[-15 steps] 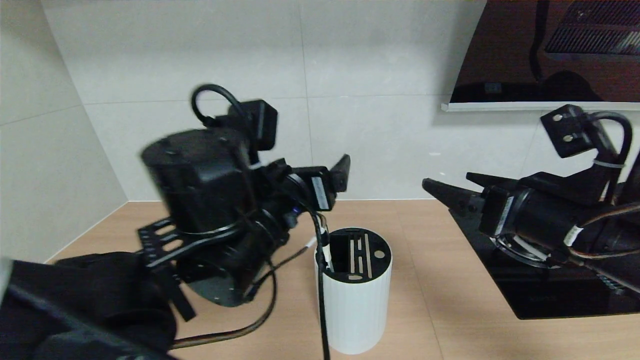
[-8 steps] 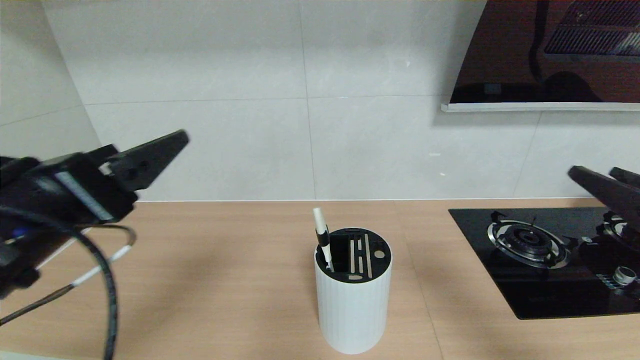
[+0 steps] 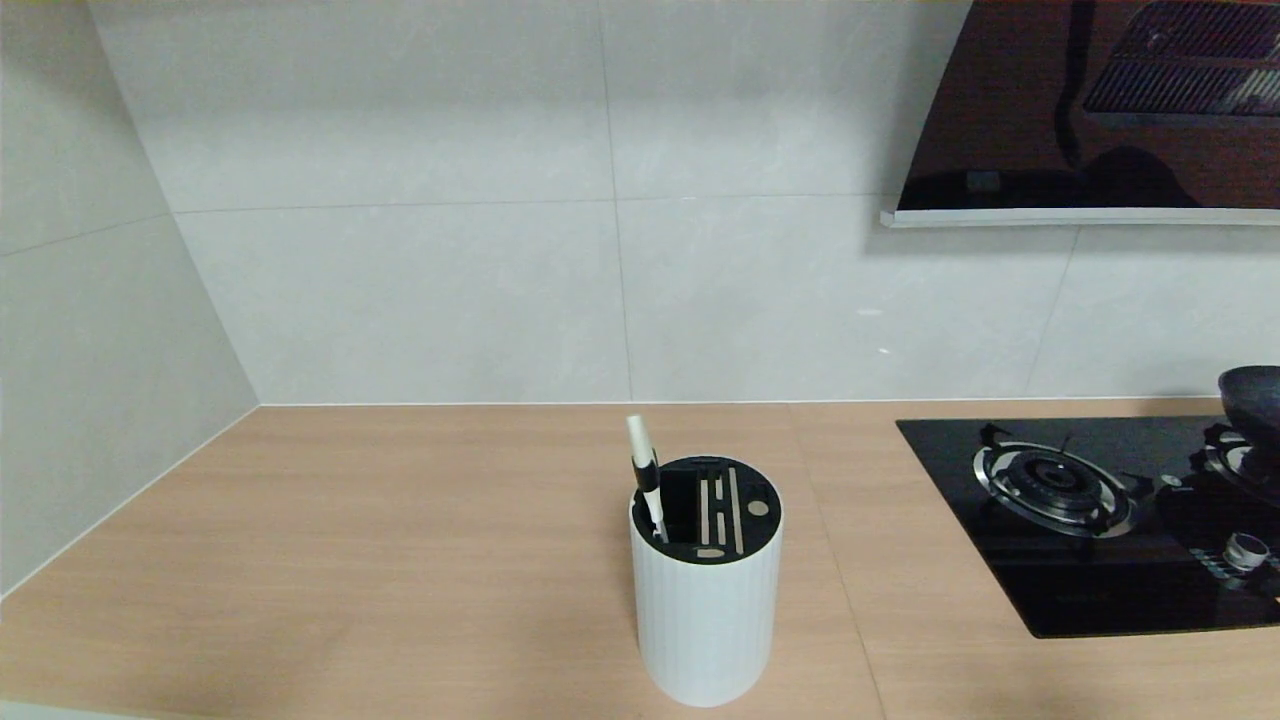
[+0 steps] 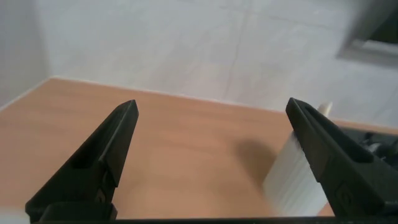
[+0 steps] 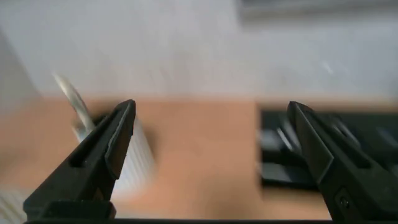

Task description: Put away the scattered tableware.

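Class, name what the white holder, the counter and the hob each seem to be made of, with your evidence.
The white holder is probably plastic, perhaps ceramic: its wall is matte and evenly ribbed. The counter looks like wood or wood-look laminate, with pale grain and a dull sheen. The hob is most likely black glass, as it is glossy with reflections.

No text, label, number or sign can be read on the white holder [image 3: 707, 610] or the hob [image 3: 1060, 585]

A kitchen. A pale wooden countertop [image 3: 400, 550] meets a corner of large grey wall tiles [image 3: 450, 200]. At 3 o'clock a black glass gas hob [image 3: 1090, 560] with a ringed burner [image 3: 1055, 488] sits in it. At 1 o'clock hangs a dark range hood [image 3: 1000, 110]. At 6 o'clock stands a white utensil holder [image 3: 708, 620].
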### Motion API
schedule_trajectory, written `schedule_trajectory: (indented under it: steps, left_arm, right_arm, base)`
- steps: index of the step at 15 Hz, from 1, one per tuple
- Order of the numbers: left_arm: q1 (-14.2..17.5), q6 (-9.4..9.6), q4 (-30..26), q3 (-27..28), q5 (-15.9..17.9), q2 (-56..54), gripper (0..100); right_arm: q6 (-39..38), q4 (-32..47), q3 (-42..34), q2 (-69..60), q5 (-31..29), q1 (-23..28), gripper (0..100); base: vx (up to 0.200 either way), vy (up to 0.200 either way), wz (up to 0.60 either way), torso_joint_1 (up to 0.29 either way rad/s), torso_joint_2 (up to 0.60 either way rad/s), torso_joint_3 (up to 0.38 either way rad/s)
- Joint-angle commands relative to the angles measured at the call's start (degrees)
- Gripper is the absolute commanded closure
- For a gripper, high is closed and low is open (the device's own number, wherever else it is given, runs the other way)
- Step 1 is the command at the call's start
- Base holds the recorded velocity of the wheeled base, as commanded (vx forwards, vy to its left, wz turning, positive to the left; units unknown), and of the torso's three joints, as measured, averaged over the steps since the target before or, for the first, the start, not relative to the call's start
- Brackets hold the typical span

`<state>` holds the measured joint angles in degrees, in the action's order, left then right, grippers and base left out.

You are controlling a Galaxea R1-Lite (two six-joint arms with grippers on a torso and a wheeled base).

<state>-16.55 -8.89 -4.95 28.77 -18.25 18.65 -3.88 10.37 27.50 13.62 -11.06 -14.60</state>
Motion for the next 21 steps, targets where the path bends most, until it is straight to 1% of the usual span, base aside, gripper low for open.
schedule_trajectory:
  steps: [1, 3, 4, 5, 6, 7, 8, 9, 10, 11, 12, 13, 14, 15, 18, 21]
  left_arm:
    - [7.1, 1.42, -7.2, 0.7, 0.9, -13.0, 0]
    - [11.1, 1.5, -6.7, -0.6, 0.5, -13.0, 0]
    - [14.4, 1.94, -6.8, -1.4, 0.9, -14.3, 0]
    - [16.3, 3.61, -7.4, -3.0, 2.6, -17.5, 0]
    - [16.9, 5.9, -7.0, -6.6, 3.6, -18.7, 0]
    - [16.9, 7.48, -6.3, -11.1, 3.0, -18.7, 0]
    - [16.9, 9.5, -4.3, -16.6, 3.6, -18.7, 0]
    - [16.9, 10.47, -3.0, -19.1, 4.4, -18.7, 0]
    - [16.9, 11.61, 1.5, -24.9, 7.3, -18.7, 0]
    - [16.8, 11.79, 7.2, -28.8, 9.7, -18.7, 0]
    - [16.9, 11.44, 6.9, -28.8, 12.5, -18.7, 0]
    - [16.8, 10.12, 5.7, -28.8, 15.5, -18.7, 0]
    - [16.7, 9.24, 4.5, -28.8, 18.3, -18.7, 0]
    - [16.6, 9.5, 4.9, -28.8, 18.2, -18.7, 0]
    - [16.6, 8.97, 4.9, -28.8, 18.2, -18.7, 0]
    - [16.7, 8.97, 4.9, -28.8, 18.2, -18.7, 0]
  right_arm:
    - [0.8, 2.1, 2.4, -7.9, -2.4, 5.6, 0]
    - [0.9, 2.0, -1.5, -9.2, -1.8, 12.1, 0]
    - [1.2, 2.5, -3.2, -12.1, 0.3, 14.0, 0]
    - [2.3, 2.1, -6.4, -13.6, 2.5, 14.4, 0]
    - [2.5, 1.8, -9.1, -13.6, 0.9, 14.4, 0]
    - [2.6, 0.6, -11.8, -13.6, -0.3, 14.4, 0]
    - [2.5, -2.6, -15.9, -13.6, 0.3, 14.4, 0]
    - [2.6, -4.7, -17.9, -13.6, 1.0, 14.4, 0]
    - [3.6, -10.0, -23.4, -13.6, 3.7, 14.4, 0]
    - [5.6, -15.4, -27.5, -13.6, 5.4, 14.4, 0]
    - [5.7, -13.2, -27.4, -13.6, 7.3, 14.4, 0]
    - [5.6, -12.9, -27.4, -13.6, 10.2, 14.4, 0]
    - [5.9, -11.3, -27.5, -13.5, 13.1, 14.4, 0]
    - [6.0, -9.4, -27.2, -13.6, 14.3, 14.4, 0]
    - [5.9, -10.5, -27.5, -13.6, 14.6, 14.4, 0]
    - [5.6, -10.5, -27.5, -13.6, 14.6, 14.4, 0]
  base:
    - [0.0, 0.0, 0.0, 0.0, 0.0, 0.0]
    - [0.0, 0.0, 0.0, 0.0, 0.0, 0.0]
    - [0.0, 0.0, 0.0, 0.0, 0.0, 0.0]
    - [0.0, 0.0, 0.0, 0.0, 0.0, 0.0]
    - [0.0, 0.0, 0.0, 0.0, 0.0, 0.0]
    - [0.0, 0.0, 0.0, 0.0, 0.0, 0.0]
    - [0.0, 0.0, 0.0, 0.0, 0.0, 0.0]
    - [0.0, 0.0, 0.0, 0.0, 0.0, 0.0]
    - [0.0, 0.0, 0.0, 0.0, 0.0, 0.0]
    - [0.0, 0.0, 0.0, 0.0, 0.0, 0.0]
    - [0.0, 0.0, 0.0, 0.0, 0.0, 0.0]
    - [0.0, 0.0, 0.0, 0.0, 0.0, 0.0]
    - [0.0, 0.0, 0.0, 0.0, 0.0, 0.0]
    - [0.0, 0.0, 0.0, 0.0, 0.0, 0.0]
    - [0.0, 0.0, 0.0, 0.0, 0.0, 0.0]
    - [0.0, 0.0, 0.0, 0.0, 0.0, 0.0]
